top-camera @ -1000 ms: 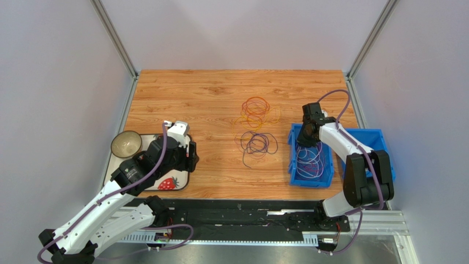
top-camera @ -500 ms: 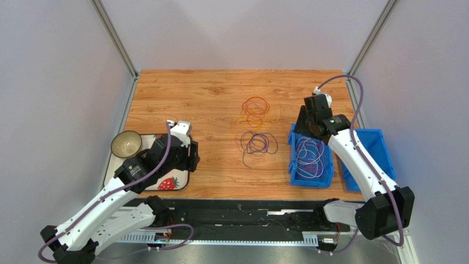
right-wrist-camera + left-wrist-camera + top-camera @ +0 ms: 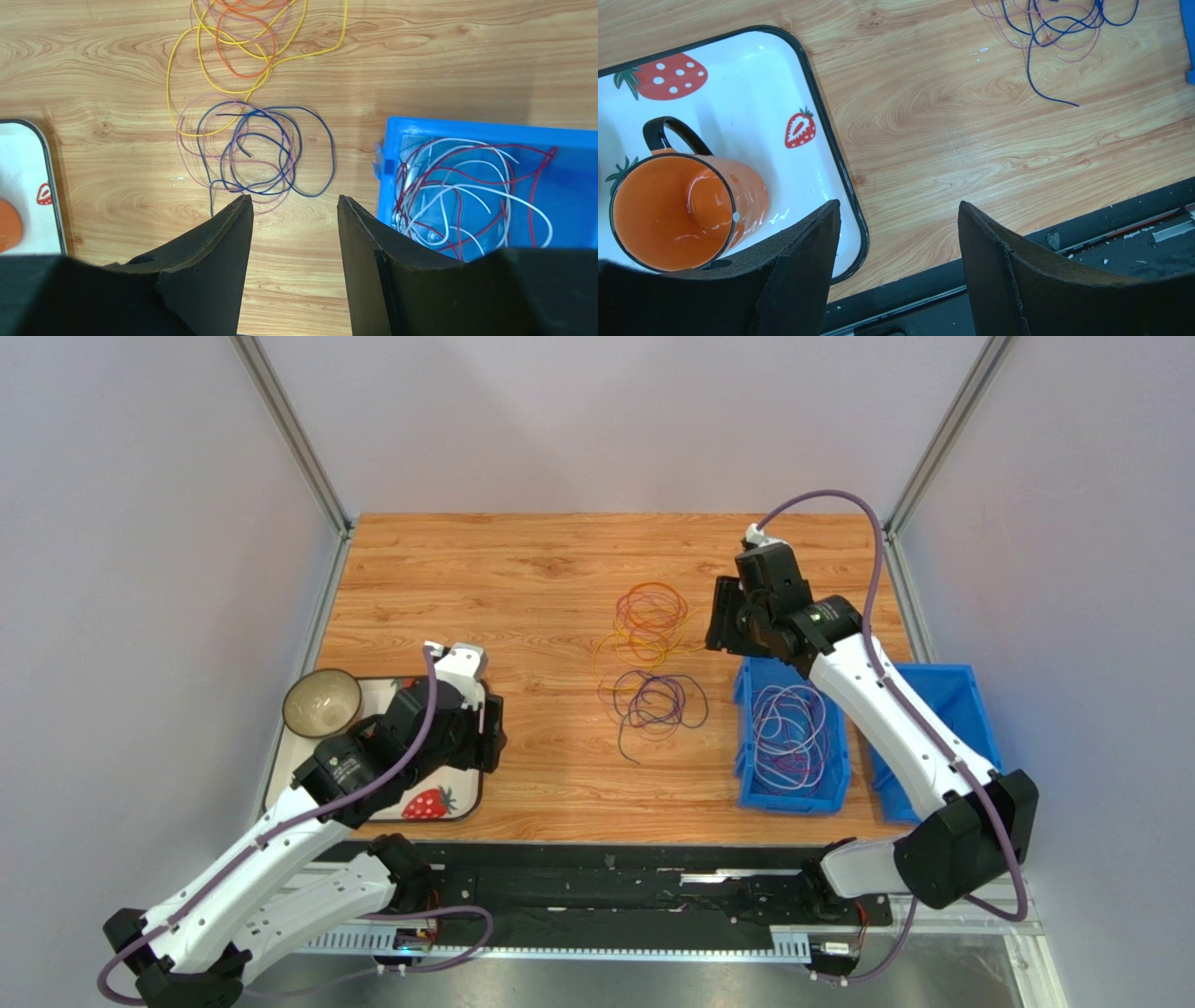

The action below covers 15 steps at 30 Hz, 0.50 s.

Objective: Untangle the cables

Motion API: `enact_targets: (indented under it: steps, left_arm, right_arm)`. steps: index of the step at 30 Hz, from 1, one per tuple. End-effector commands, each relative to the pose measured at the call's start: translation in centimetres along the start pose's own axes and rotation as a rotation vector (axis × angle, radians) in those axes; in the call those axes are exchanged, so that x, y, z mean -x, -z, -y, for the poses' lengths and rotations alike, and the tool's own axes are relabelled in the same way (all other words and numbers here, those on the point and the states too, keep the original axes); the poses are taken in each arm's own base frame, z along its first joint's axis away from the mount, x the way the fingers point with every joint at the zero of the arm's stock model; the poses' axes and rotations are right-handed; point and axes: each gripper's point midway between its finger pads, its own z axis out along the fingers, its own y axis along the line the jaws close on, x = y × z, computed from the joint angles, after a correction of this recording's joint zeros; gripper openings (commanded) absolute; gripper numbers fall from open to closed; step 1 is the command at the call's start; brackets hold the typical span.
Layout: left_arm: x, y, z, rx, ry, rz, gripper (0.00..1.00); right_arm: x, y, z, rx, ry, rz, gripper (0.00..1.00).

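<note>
The cables lie in three groups. An orange and yellow tangle (image 3: 650, 611) (image 3: 242, 75) rests mid-table, with a dark blue and purple tangle (image 3: 650, 700) (image 3: 246, 143) just in front of it. Red and white cables (image 3: 788, 730) (image 3: 456, 183) lie inside a blue bin (image 3: 794, 801) (image 3: 449, 129). My right gripper (image 3: 723, 623) (image 3: 293, 203) hangs open and empty above bare wood, between the blue-purple tangle and the bin's back corner. My left gripper (image 3: 487, 734) (image 3: 898, 206) is open and empty over the right edge of a strawberry tray.
The white strawberry tray (image 3: 456, 805) (image 3: 808, 91) at the left holds an orange mug (image 3: 675, 210) and a bowl (image 3: 321, 703). A second blue bin (image 3: 968, 703) stands right of the first. A black rail (image 3: 603, 875) runs along the near table edge.
My right gripper has opened, risen out of the blue bin and swung back-left towards the tangles; the red and white cables stay in the bin. The left arm has barely moved.
</note>
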Motion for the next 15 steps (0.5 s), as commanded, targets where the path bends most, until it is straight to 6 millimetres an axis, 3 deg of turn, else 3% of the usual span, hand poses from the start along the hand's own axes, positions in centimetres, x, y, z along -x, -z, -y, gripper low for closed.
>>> enact_targets:
  steps: [1,4,6,7,9,10,12,13,14,15]
  left_arm:
    - [1.2,-0.4,-0.3,0.04,0.033,0.033,0.71]
    - [2.1,-2.4,1.3,0.015,0.061,0.021,0.73]
    - [3.6,-3.7,3.6,-0.069,0.077,0.039,0.73]
    - [3.3,-5.5,4.4,-0.075,0.069,-0.003,0.73]
    - [5.2,-7.2,6.4,-0.119,0.079,0.007,0.72]
    - [4.5,-9.3,6.9,-0.107,0.071,-0.049,0.71]
    - [6.2,-10.7,9.1,-0.143,0.07,-0.029,0.7]
    - [5.5,-12.5,9.7,-0.134,0.055,-0.064,0.69]
    - [6.9,-13.2,10.8,-0.153,0.049,-0.03,0.68]
    - [6.9,-13.8,11.8,-0.167,0.032,-0.034,0.68]
  right_arm:
    - [2.7,0.0,-2.4,0.09,0.015,0.045,0.52]
    - [2.2,-1.0,-3.0,0.099,0.01,0.001,0.51]
    - [2.0,-1.1,-3.1,0.107,0.001,0.01,0.51]
    - [1.1,-1.5,-2.7,0.099,-0.001,-0.006,0.51]
    - [0.4,-1.1,-2.1,0.088,-0.021,-0.008,0.51]
    - [0.0,-1.0,-1.8,0.081,-0.023,-0.012,0.51]
    - [-1.5,-0.5,-1.1,0.074,-0.037,-0.033,0.51]
    - [-1.9,-0.3,-1.0,0.079,-0.042,-0.038,0.51]
    - [-3.2,-0.4,-0.6,0.076,-0.045,-0.064,0.51]
    - [-3.7,-0.2,-0.6,0.085,-0.047,-0.068,0.51]
